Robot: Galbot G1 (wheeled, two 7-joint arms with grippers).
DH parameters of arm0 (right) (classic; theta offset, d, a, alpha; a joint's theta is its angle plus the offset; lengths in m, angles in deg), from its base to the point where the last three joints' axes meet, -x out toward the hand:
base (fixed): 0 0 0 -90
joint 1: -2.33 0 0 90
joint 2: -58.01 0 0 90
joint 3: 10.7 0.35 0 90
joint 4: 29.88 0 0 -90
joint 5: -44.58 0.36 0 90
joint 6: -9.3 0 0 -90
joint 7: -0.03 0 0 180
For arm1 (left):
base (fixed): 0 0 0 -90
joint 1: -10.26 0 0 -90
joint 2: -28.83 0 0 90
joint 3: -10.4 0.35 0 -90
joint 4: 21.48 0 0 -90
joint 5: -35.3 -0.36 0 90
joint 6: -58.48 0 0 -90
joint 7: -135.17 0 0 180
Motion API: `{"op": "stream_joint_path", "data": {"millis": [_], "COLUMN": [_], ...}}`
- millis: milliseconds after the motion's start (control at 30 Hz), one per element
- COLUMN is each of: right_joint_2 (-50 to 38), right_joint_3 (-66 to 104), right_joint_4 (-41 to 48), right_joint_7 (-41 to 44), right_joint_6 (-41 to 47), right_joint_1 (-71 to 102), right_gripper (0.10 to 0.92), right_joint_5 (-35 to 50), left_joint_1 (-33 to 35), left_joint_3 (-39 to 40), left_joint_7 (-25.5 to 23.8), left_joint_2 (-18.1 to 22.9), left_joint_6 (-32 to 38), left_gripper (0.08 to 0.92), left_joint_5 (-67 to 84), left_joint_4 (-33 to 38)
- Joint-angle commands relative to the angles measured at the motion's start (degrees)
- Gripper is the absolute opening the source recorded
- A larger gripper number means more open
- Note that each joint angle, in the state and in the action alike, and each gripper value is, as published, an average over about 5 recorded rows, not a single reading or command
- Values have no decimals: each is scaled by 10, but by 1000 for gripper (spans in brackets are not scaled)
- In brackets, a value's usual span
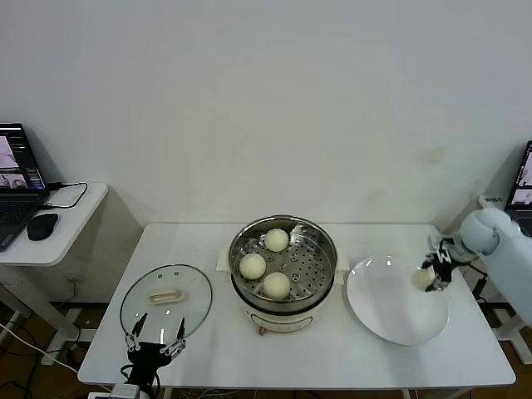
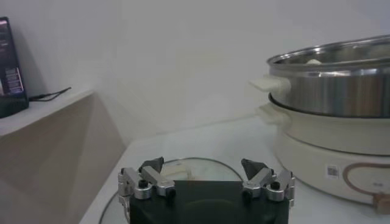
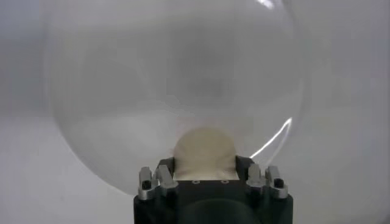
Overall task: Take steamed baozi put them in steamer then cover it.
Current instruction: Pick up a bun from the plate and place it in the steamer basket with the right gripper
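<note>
While the right gripper (image 3: 206, 172) clasps it, the baozi (image 3: 205, 152) shows only partly.

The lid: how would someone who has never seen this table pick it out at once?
Start at the steamer in the middle of the white table. On the robot's left of it, near the left edge, lies the lid, flat, just beyond the open left end effector. Unlike the opaque white plate on the other side, it is clear glass with a cream handle.

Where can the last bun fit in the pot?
Inside the steamer, three baozi crowd the left, back and front. The bare perforated floor on the right side is free. The fourth baozi is in the right hand over the plate.
</note>
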Motion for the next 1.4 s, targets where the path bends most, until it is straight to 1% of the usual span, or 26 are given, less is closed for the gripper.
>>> {"op": "stream_joint_path", "data": {"millis": [33,167,367,600,833,1033,1200,1400], "right_joint_2": [-12,22,76,122,171,205,230,249], "right_joint_3": [-138,-197,-285,-374,-406,-431,-434,-433], "right_joint_4": [-130,-143,-139,-112,-83,-78,-53,-27], "right_joint_7": [7,6,1,-13,-19,-22,-24,-32], "right_joint_6": [84,112,151,190,208,213,207,203], "right_joint_1": [-193,-259,-328,-377,-412,-404,-370,-338], "right_gripper": [611,611,611,611,611,611,611,613], "right_joint_5": [214,260,310,359,396,381,331,299], "left_joint_1": [5,8,7,-1,-6,-12,-15,-17], "left_joint_3": [-4,-8,-14,-9,-9,-11,-13,-16], "left_joint_7": [1,3,3,2,2,1,2,2], "left_joint_2": [-1,-4,-12,-18,-23,-24,-24,-25], "left_joint_6": [-2,1,0,-1,0,0,0,0], "left_gripper": [823,823,823,823,823,823,823,823], "left_joint_5": [-9,-8,-8,-7,1,8,10,14], "left_joint_4": [7,7,7,4,6,6,4,5]}}
